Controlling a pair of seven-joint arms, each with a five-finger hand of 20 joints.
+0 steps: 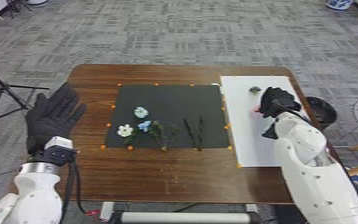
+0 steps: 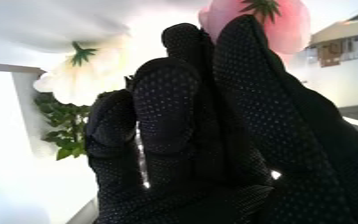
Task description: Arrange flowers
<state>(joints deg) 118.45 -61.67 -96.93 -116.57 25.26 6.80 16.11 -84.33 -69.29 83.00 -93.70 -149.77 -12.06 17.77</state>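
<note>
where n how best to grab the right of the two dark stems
Probably pinch this stem mid-length from above, thumb and fingers to its left and right: it looks slim and lies flat on the mat, running away from the robot.

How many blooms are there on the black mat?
3: a pale blue one farthest away, a blue one nearer, and a white one to its left. Others may be hidden.

Blue, white flowers (image 1: 144,125) on black mat (image 1: 184,102)

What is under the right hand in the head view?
The white sheet, with something pink showing at the edge of the right hand; anything directly beneath is covered.
</note>
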